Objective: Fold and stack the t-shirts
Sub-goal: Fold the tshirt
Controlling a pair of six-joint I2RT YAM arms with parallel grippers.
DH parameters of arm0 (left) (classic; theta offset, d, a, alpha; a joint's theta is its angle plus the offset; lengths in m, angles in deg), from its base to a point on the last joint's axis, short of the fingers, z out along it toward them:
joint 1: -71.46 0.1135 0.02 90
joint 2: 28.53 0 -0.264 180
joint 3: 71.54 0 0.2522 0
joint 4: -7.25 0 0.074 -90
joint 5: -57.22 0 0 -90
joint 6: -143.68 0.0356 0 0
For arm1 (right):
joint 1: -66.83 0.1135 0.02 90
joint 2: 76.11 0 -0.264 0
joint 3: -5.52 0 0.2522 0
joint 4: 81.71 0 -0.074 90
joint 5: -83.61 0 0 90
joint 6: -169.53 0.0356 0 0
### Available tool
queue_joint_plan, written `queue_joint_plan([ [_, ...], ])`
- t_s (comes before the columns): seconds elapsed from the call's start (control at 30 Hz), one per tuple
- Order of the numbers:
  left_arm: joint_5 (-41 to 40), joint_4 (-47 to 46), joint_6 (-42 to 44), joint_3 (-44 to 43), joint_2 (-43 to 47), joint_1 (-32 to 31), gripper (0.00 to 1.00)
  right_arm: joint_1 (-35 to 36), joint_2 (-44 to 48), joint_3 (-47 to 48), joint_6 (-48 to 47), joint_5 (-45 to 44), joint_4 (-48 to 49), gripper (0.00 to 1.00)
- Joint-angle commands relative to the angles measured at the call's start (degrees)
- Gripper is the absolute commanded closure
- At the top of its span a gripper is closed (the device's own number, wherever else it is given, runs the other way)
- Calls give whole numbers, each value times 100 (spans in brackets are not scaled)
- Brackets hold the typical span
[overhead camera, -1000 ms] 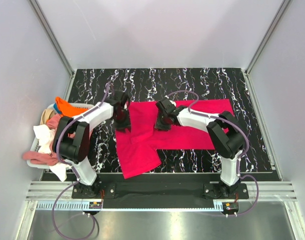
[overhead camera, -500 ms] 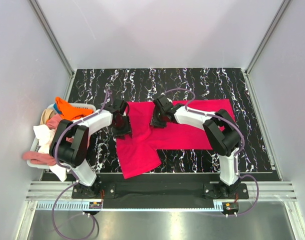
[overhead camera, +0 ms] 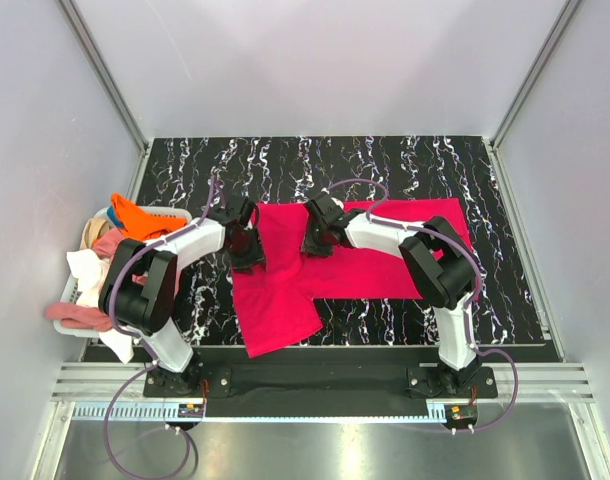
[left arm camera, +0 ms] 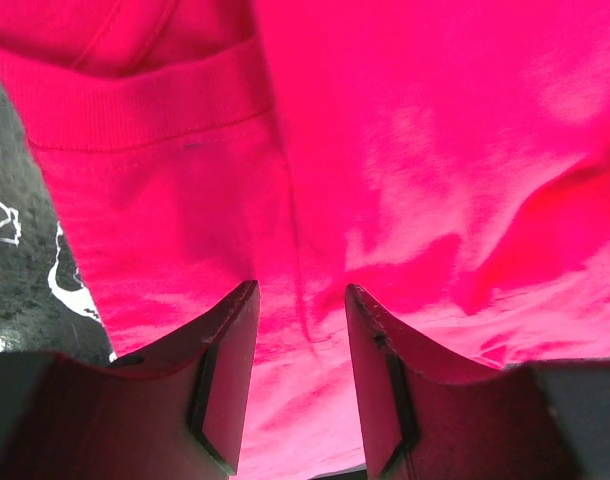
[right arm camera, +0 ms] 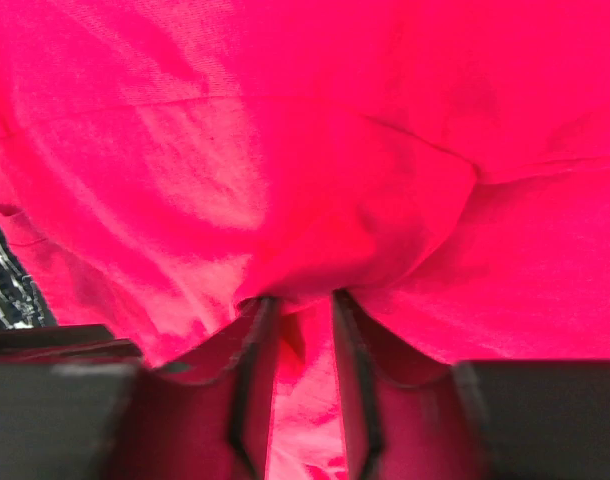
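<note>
- A bright red t-shirt (overhead camera: 285,300) lies spread on the black, white-veined counter (overhead camera: 385,165), its long body running out to the right and one flap reaching toward the near edge
- The left end effector (overhead camera: 247,245) sits low over the left edge of the red t-shirt, just where cloth meets bare counter
- In the left wrist view the left end effector (left arm camera: 300,290) has its fingers (left arm camera: 225,370) spread apart; the cloth between them lies mostly flat, with one faint crease running into the gap, and nothing is pinched
- A ribbed band (left arm camera: 145,100) of the same shirt crosses the upper left of that view, with a strip of counter showing at the left
- The right end effector (overhead camera: 315,235) rests on the shirt near its far edge, right of the left one and apart from it
- In the right wrist view the right end effector (right arm camera: 297,298) has its fingers (right arm camera: 250,380) drawn close on a bunched fold of red cloth, which puckers outward from the tips
- A white basket (overhead camera: 170,212) stands off the counter's left edge, holding an orange t-shirt (overhead camera: 135,215), a white t-shirt (overhead camera: 85,270) and a dusty pink t-shirt (overhead camera: 75,315) that hangs over its near rim
</note>
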Motion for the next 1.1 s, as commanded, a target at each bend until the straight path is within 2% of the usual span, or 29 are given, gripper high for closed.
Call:
queue_joint_plan([
  [0.0,17,-67,-67,-509,195,-3,56,45,-91,117,-156,-352,109,69],
  [0.03,26,-23,-49,-606,142,-3,56,45,-100,108,-165,-352,126,72],
  [0.07,-26,29,-32,-711,28,23,56,45,-92,108,-182,-387,117,81],
  [0.13,-62,170,-23,-1002,-78,67,56,45,-39,73,-235,-431,117,91],
  [0.17,-79,205,-14,-1090,-148,145,57,45,-4,73,-279,-475,109,99],
  [0.3,-150,188,39,-1739,-534,348,57,45,285,29,-376,-519,100,100],
  [0.4,-158,223,214,-2328,-1201,427,56,45,444,73,-472,-510,56,100],
  [0.57,-325,452,320,-2979,-2116,568,56,45,603,371,-710,-422,-593,100],
  [0.63,-456,495,390,-3076,-2301,594,56,36,629,451,-815,-422,-1093,100],
  [1.07,-712,584,575,-3288,-2829,709,55,45,945,451,-1632,-844,-2062,100],
])
